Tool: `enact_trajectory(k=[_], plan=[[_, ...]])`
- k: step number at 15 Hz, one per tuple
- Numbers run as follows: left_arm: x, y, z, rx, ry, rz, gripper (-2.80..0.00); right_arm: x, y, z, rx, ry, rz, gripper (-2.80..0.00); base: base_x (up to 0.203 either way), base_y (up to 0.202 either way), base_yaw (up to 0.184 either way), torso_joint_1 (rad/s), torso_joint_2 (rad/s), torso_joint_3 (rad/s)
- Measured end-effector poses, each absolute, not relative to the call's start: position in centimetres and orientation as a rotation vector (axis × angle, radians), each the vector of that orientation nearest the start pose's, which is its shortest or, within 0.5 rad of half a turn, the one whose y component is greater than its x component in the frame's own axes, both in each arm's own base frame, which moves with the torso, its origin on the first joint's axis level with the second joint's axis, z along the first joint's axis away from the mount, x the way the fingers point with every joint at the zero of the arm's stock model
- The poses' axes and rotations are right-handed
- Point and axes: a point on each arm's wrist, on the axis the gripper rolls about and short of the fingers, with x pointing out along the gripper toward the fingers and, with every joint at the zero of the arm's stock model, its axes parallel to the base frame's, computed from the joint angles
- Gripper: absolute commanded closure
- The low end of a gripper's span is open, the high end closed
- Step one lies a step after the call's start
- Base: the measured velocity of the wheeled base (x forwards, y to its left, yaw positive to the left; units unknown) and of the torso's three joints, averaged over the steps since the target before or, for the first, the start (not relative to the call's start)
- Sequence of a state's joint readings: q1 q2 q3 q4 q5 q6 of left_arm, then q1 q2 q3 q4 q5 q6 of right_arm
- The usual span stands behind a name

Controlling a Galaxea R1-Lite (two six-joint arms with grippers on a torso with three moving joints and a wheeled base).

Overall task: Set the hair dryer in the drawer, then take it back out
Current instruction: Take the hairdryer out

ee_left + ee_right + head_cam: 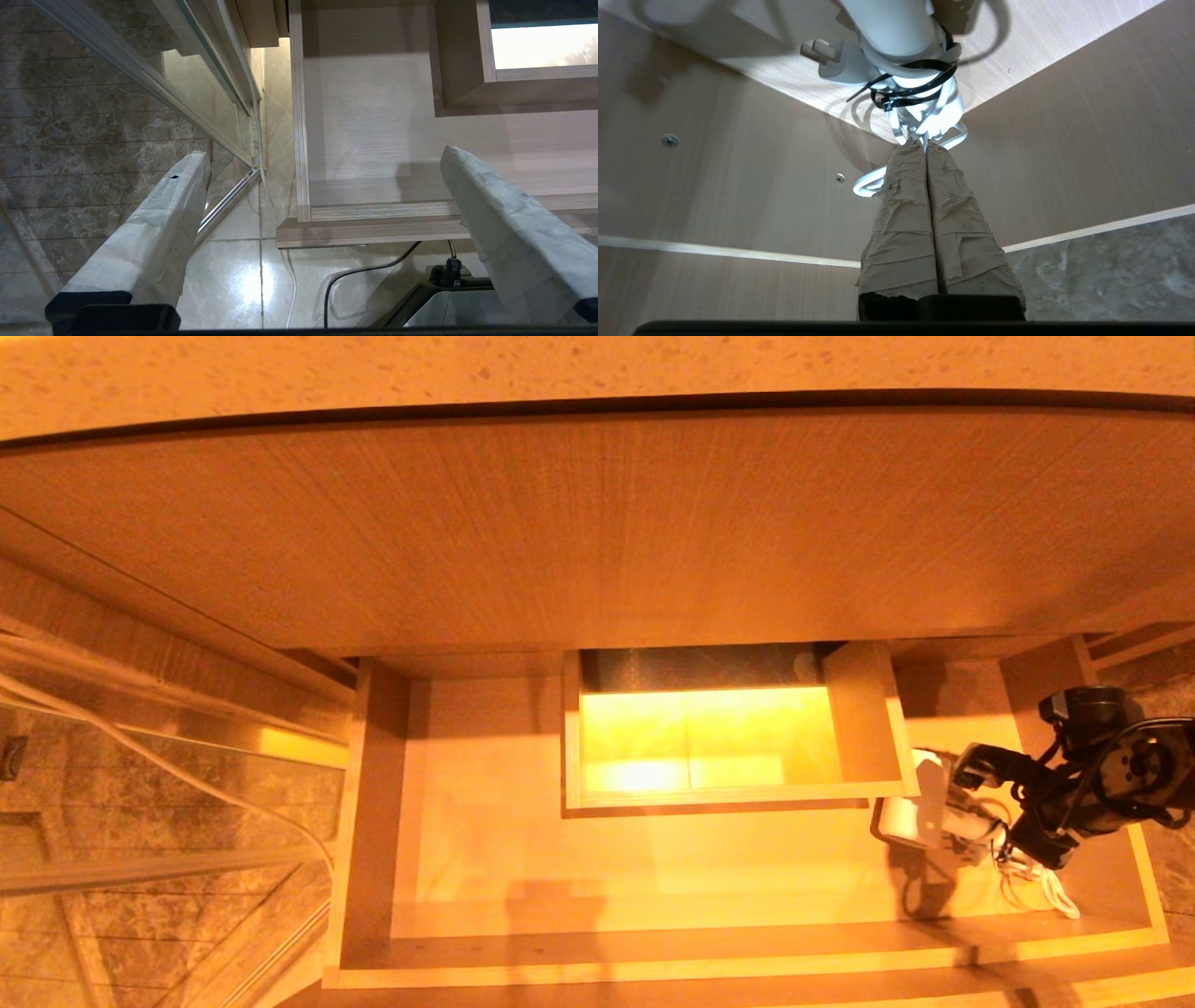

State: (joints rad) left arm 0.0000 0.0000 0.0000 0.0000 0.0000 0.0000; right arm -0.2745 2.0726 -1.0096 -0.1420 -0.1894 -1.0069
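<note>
Fingers (901, 205) of the right gripper (926, 142), wrapped in tan tape, are pressed flat together along their whole length with no gap between them. Their tips pinch the bundled white cord (920, 116) of the small white hair dryer (920, 817), which is lashed with black ties just beyond the tips. A white plug (831, 63) sticks out beside that bundle, and one loose loop of cord curls out to the side of the fingers near their tips.

Seen from the head camera, the right gripper (990, 840) reaches in from the right, and the dryer sits straight ahead of its fingertips, its short barrel and handle lying over the pale floor of the wide light-wood drawer (373, 784). The drawer is pulled open, and the dryer is in its right-hand part, just beside the outer corner of the rectangular boxed cut-out (864, 709) at the back. Whether the dryer rests on the drawer floor or hangs slightly above it cannot be told. A shadow falls on the floor beneath the dryer and fingers.

The left gripper (322, 163) hangs off the drawer's left front corner, above the glossy tiled floor (233, 280), its two pale taped fingers (154, 224) spread wide apart with nothing between them.
</note>
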Motion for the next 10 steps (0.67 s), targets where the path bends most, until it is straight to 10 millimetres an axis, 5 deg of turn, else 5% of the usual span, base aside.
enact_trajectory(k=[9, 10], plan=[[-2.3, 0.0, 7.5, 0.0, 0.0, 0.0, -2.8, 33.6, -9.9, 6.2, -0.891, 1.068, 0.111, 0.0, 0.0, 0.0, 0.0, 0.0, 0.0, 0.0], [-2.3, 0.0, 7.5, 0.0, 0.0, 0.0, -2.8, 33.6, -9.8, 6.3, -0.902, 1.066, 0.115, -2.8, 0.0, 0.0, 0.0, 0.0, 0.0, 0.0]])
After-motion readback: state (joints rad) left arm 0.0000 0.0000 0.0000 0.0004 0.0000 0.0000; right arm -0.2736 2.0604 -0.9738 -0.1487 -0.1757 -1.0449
